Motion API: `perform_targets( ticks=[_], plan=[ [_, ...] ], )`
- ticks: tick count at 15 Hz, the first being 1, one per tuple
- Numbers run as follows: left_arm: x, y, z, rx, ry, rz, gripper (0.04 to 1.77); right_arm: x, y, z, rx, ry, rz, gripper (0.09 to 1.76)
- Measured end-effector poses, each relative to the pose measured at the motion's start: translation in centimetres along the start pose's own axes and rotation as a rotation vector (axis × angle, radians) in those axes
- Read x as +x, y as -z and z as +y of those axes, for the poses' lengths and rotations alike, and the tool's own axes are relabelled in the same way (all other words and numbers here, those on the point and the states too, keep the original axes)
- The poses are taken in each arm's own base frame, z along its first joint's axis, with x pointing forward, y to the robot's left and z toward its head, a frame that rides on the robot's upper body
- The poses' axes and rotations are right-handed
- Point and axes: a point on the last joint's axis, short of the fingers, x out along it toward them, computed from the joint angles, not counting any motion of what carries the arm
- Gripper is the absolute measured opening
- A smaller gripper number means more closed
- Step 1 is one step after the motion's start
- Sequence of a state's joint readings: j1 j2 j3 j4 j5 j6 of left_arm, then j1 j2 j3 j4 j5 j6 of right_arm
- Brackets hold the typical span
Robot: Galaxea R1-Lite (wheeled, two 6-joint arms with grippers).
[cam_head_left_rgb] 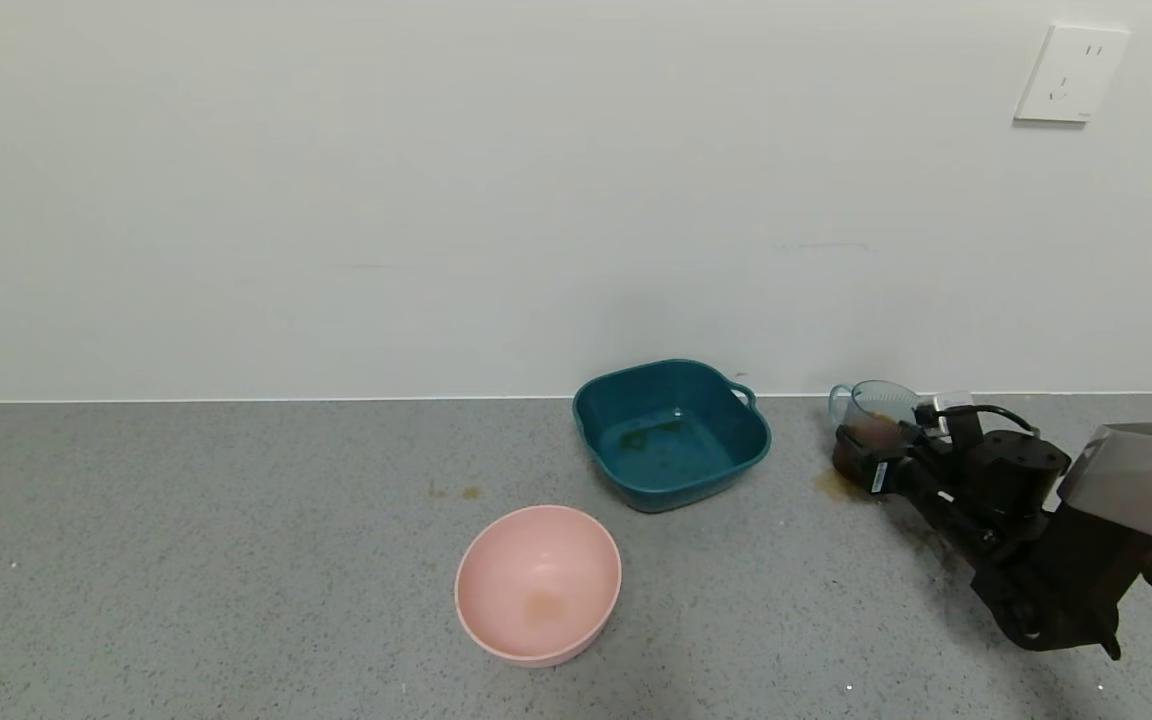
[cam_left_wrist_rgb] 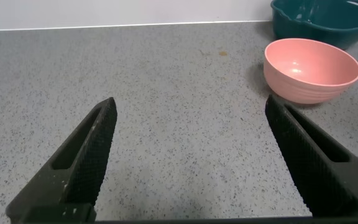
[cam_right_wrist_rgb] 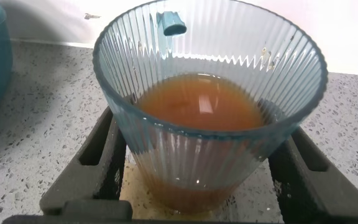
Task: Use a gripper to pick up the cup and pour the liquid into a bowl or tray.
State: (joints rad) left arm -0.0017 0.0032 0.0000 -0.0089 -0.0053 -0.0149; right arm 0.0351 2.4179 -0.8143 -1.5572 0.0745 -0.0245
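The ribbed pale blue cup (cam_head_left_rgb: 876, 405) stands on the grey counter at the right, near the wall, about half full of reddish-brown liquid (cam_right_wrist_rgb: 197, 102). My right gripper (cam_head_left_rgb: 861, 445) is low on the counter with its fingers closed (cam_right_wrist_rgb: 104, 155) on either side of the cup's (cam_right_wrist_rgb: 210, 81) lower body, gripping it. The cup's handle points away from the wrist. The pink bowl (cam_head_left_rgb: 538, 585) sits empty with a faint stain, left of the cup. My left gripper (cam_left_wrist_rgb: 190, 106) is open and empty over bare counter; the pink bowl (cam_left_wrist_rgb: 311, 68) lies beyond it.
A dark teal square basin (cam_head_left_rgb: 671, 435) stands between the cup and the pink bowl, close to the wall. A brownish wet patch (cam_head_left_rgb: 831, 485) lies on the counter by the cup's base. Small stains (cam_head_left_rgb: 456, 491) mark the counter left of the basin.
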Motion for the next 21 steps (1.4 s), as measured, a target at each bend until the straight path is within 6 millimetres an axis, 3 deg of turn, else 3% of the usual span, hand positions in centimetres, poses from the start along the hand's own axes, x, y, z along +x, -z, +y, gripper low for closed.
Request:
perform_targets(
  ticks=[10,21],
  plan=[
    [0.0,0.0,0.0,0.000,-0.001,0.000,1.72,-0.2,-1.2,0.0,0.004,-0.006,0.012,1.34],
    [0.0,0.0,0.0,0.000,0.000,0.000,1.72,-0.3,-9.0,1.2,-0.025,-0.004,0.007,1.34]
  ],
)
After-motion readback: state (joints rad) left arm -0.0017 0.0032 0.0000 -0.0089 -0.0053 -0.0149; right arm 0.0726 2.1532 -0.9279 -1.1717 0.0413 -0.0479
